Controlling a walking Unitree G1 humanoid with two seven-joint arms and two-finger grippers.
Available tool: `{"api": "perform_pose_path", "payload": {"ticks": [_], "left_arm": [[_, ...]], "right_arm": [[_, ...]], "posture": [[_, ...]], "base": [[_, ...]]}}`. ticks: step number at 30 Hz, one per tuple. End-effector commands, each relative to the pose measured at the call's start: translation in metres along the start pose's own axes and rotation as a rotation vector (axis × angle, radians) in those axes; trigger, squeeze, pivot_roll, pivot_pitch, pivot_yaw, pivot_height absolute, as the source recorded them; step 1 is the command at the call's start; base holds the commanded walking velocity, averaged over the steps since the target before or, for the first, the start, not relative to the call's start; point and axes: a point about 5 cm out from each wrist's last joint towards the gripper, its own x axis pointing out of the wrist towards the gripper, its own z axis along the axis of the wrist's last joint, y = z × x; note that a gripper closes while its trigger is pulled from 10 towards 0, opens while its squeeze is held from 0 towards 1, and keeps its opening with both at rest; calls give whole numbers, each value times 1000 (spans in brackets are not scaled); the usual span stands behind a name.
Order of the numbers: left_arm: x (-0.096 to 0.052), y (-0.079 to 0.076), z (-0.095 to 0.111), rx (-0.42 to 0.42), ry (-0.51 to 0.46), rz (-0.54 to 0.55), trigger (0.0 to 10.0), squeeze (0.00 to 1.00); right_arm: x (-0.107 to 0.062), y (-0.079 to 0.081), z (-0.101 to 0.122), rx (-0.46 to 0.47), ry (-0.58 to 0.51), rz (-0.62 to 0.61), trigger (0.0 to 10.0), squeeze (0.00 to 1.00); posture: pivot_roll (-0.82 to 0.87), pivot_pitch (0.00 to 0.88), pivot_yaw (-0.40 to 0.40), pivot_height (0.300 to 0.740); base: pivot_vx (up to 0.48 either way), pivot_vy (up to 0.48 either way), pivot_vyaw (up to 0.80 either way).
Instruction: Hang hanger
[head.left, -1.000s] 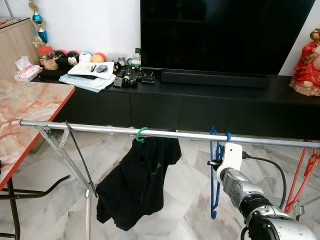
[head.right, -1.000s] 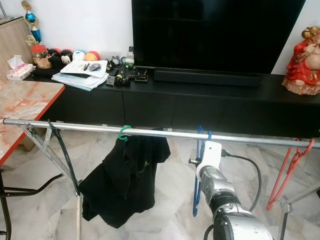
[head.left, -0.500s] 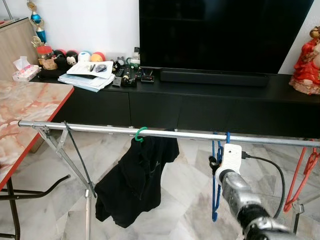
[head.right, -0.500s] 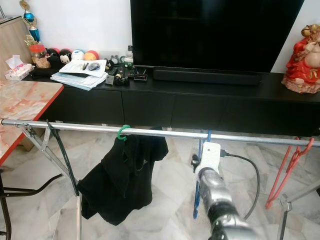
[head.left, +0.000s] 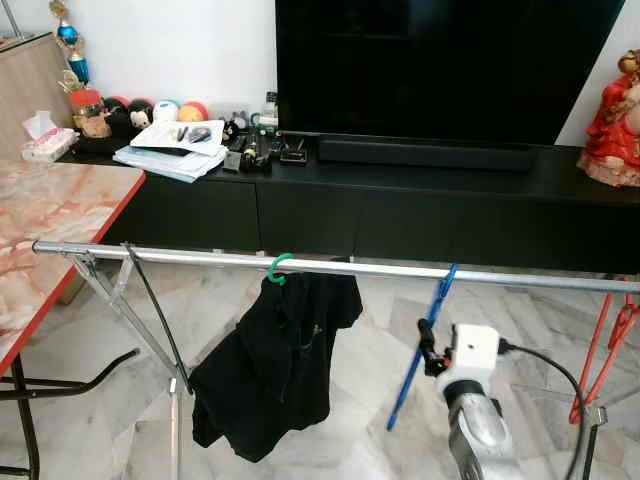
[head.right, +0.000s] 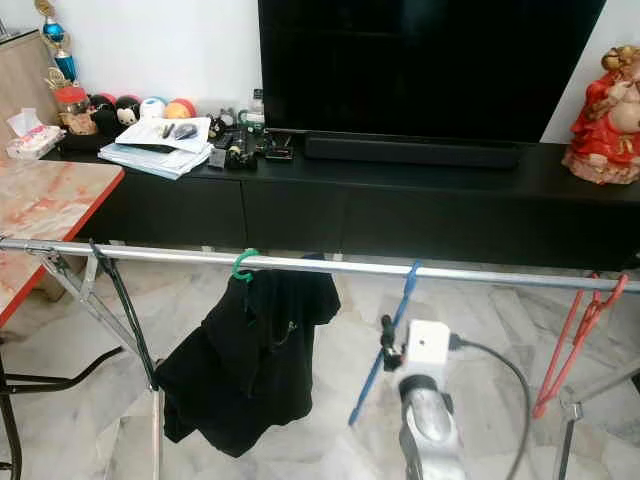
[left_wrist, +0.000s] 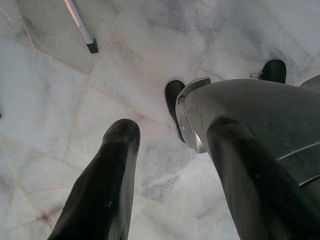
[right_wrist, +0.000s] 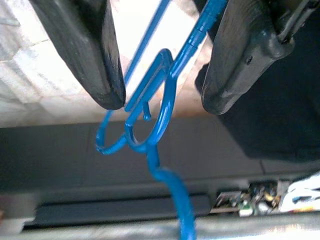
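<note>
Three hangers sit on the rail (head.left: 200, 257): a green hook (head.left: 281, 268) carrying a black shirt (head.left: 275, 360), a blue hanger (head.left: 422, 340) near the middle, and a red hanger (head.left: 603, 350) at the robot's far right. The blue hanger has its hook over the rail and its body swung off vertical, its long axis slanting down from the rail toward the robot's left and the floor.

The eye views show the right arm raised below the rail, its white wrist block (head.right: 427, 344) just beside the slanted hanger; a black finger shows to the left of the block. The right wrist view shows what the head camera cannot: the right gripper (right_wrist: 162, 82) with its two black fingers (right_wrist: 90, 55) spread wide apart, the hanger's neck and loops between them, touching neither as far as can be seen, so the hanger is released. The hook rises from there to the rail.

The left wrist view looks down at marble floor (left_wrist: 60, 100), with the left gripper (left_wrist: 170, 175) hanging idle, fingers parted and holding nothing.

Behind the rail stand a black cabinet (head.left: 400, 210), a dark TV (head.left: 440, 70) and a red figurine (head.left: 615, 125). No writing is legible.
</note>
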Motion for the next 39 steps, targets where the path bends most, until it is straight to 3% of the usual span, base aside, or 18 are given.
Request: {"api": "perform_pose_path", "payload": {"ticks": [1,11,14,15,18,22,30,33,35,37,39], "left_arm": [[0,-9,-8,11,20,-32,10000,0],[0,-9,-7,22,18,-23,10000,0],[0,-9,-7,22,18,-23,10000,0],[0,-9,-7,22,18,-24,10000,0],[0,-10,-7,23,19,-27,10000,0],[0,-10,-7,21,18,-28,10000,0],[0,-11,-7,16,17,-27,10000,0],[1,-10,-7,19,18,-24,10000,0],[1,-11,-6,20,19,-24,10000,0],[1,-11,-6,21,18,-21,10000,0],[0,-10,-7,16,16,-15,10000,0]], "right_arm": [[-4,-3,5,20,-36,-33,10000,0],[-28,-15,-5,31,-9,-124,10000,0],[-39,-24,-17,56,50,-224,10000,0],[-43,-29,-31,65,142,-260,10000,0],[-47,-33,-49,78,251,-287,10000,0],[-48,-32,-71,83,400,-236,10000,0],[-52,-30,-100,24,594,-173,10000,0],[-63,-26,-117,4,684,-92,10000,0],[-69,-27,-124,17,716,-96,10000,0],[-87,-27,-139,43,819,-98,10000,0],[-91,-25,-142,46,836,-90,10000,0]], "posture": [[97,22,-40,740],[104,18,-48,740],[98,19,-49,740],[98,19,-49,740],[99,14,-51,740],[101,11,-52,740],[94,2,-57,740],[93,4,-52,740],[99,7,-50,740],[115,6,-49,740],[127,9,-49,740]], "base": [[0,0,0],[0,0,0],[0,0,0],[0,0,0],[0,0,0],[0,0,0],[0,0,0],[0,0,0],[0,0,0],[0,0,0],[0,0,0]]}}
